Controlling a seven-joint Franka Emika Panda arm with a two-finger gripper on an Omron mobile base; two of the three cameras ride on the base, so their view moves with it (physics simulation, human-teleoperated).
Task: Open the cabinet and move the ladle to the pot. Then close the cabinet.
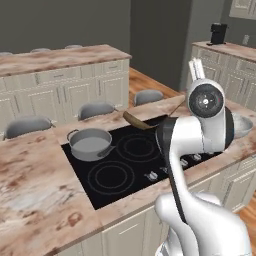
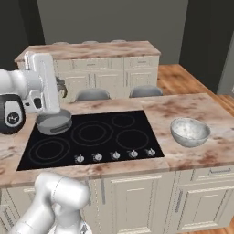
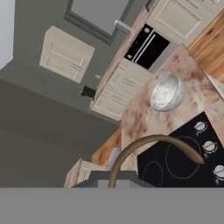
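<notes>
We find the round grey metal pot (image 1: 90,143) on the black glass cooktop (image 1: 125,167), at ten o'clock on its surface in the left base view. At three o'clock from the pot, the long slender brown ladle (image 1: 145,121) hangs above the cooktop's far edge, darker bowl toward the pot, handle running back toward the white arm. In the hand view the ladle's curved handle rises from the gripper (image 3: 113,183), whose jaws stand closed on it. At one o'clock there, a speckled grey metal bowl (image 3: 166,92) sits on the marble counter (image 3: 140,118).
</notes>
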